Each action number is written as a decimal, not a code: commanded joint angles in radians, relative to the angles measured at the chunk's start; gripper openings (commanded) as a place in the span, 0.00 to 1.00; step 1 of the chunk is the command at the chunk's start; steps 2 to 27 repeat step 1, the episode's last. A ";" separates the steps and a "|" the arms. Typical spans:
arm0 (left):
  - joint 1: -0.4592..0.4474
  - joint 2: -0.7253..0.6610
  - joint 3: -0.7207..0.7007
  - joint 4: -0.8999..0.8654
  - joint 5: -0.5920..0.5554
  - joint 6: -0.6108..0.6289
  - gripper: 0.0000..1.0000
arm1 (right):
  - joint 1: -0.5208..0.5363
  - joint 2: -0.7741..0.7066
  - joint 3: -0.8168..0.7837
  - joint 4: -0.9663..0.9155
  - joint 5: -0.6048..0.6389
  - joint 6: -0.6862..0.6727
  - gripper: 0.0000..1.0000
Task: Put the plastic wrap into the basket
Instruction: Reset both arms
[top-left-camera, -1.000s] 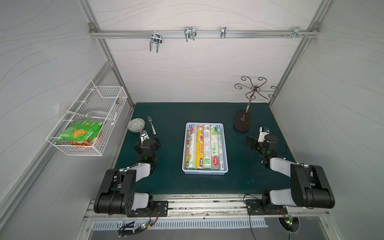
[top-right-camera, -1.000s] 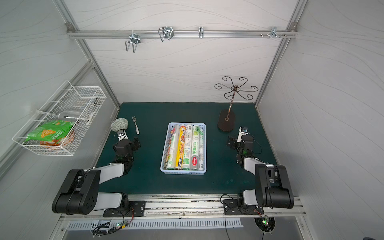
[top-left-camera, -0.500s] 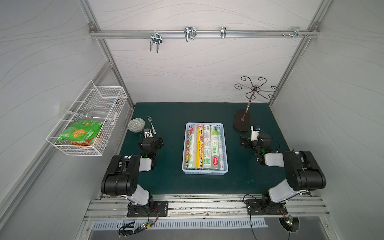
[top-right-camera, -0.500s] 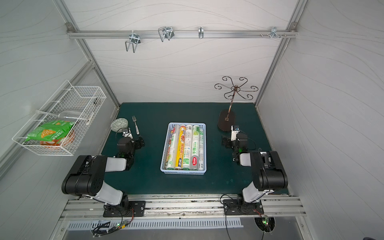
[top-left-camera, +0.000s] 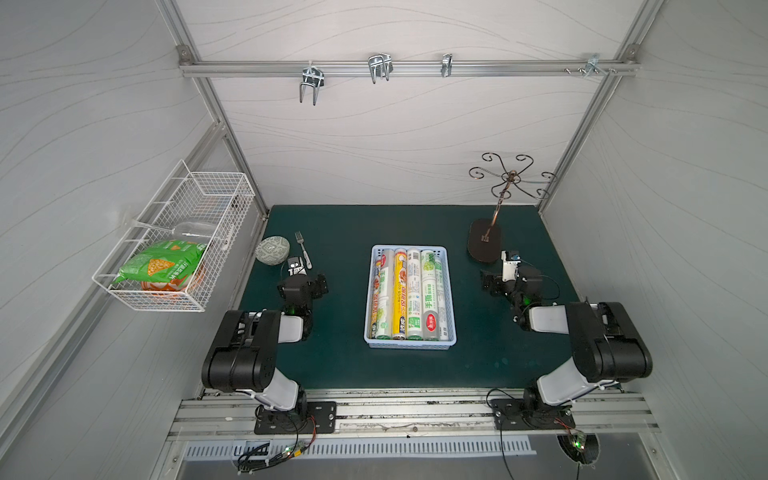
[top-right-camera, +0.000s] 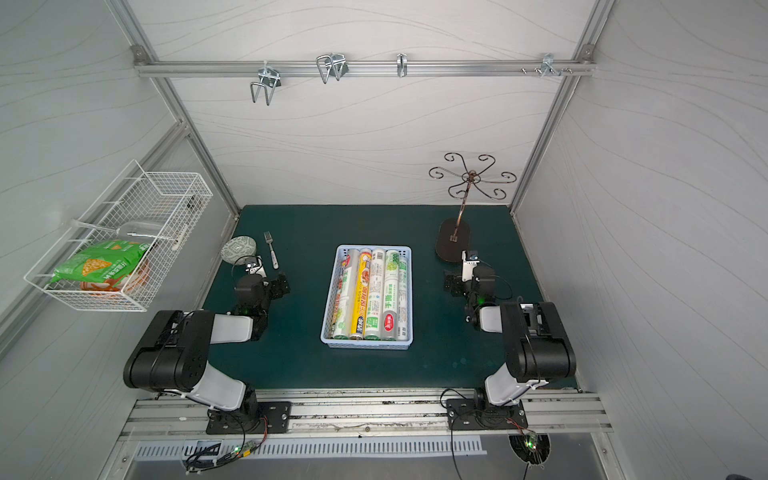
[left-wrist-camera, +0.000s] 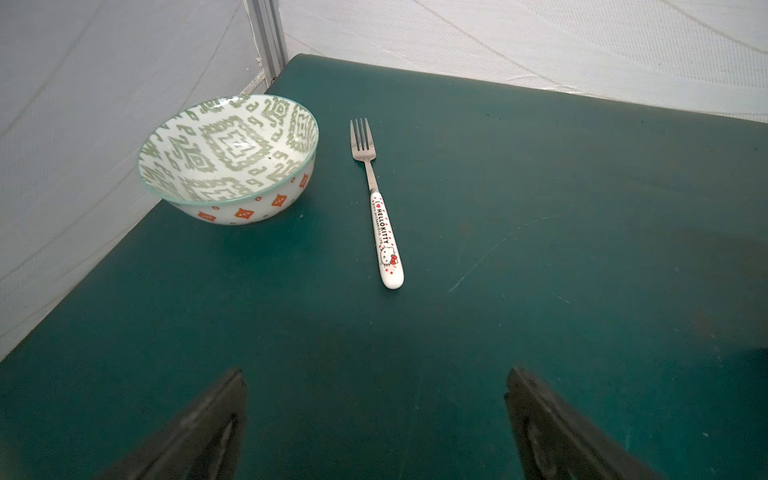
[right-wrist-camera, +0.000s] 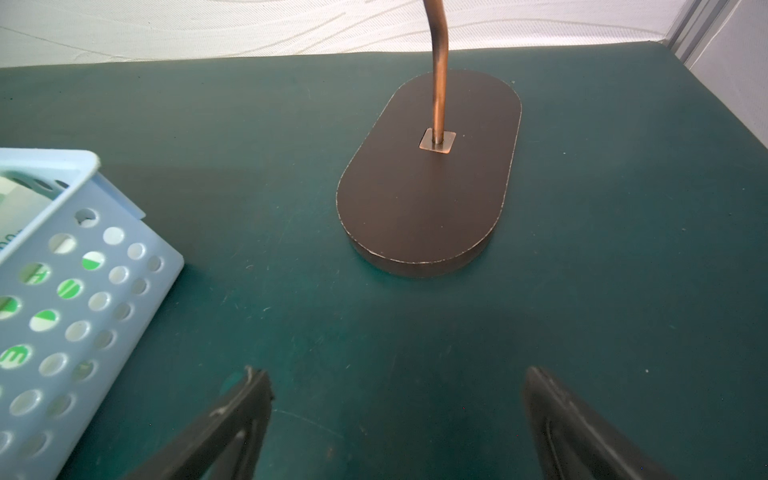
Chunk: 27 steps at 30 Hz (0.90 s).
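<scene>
Two claws: left claw (left-wrist-camera: 374, 428) and right claw (right-wrist-camera: 395, 428), both spread wide and pinching nothing, with bare worktop (top-left-camera: 332, 365) between the fingers.
Plastic wrap (top-left-camera: 409, 297): in the basket (top-left-camera: 409, 345), rolls lying lengthwise side by side, four on top. Any beneath are mostly hidden, so the count cannot be told.
Basket: mid-worktop, between the two arms, apart from both claws.
Change, arms: over the last second both have shifted, the big links swinging forward over the worktop. The claws remain either side of the basket.
Change, goods: none. Basket and rolls lie as they did a second ago.
Ahead of left claw: bowl (left-wrist-camera: 228, 158) and fork (left-wrist-camera: 376, 199), near, not touched.
Ahead of right claw: stand (right-wrist-camera: 428, 174), not touched, with a basket corner off to one side.
Loose rolls: none seen on the worktop.
Reading: loading looks finished. The arms appear to be parking, and nothing seems left to fetch.
</scene>
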 joint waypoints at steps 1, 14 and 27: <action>0.002 -0.001 0.025 0.037 0.009 0.011 1.00 | 0.005 0.001 0.009 0.016 -0.008 -0.011 0.99; 0.002 -0.001 0.025 0.037 0.009 0.011 1.00 | 0.005 0.001 0.009 0.016 -0.008 -0.011 0.99; 0.002 -0.001 0.025 0.037 0.009 0.011 1.00 | 0.005 0.001 0.009 0.016 -0.008 -0.011 0.99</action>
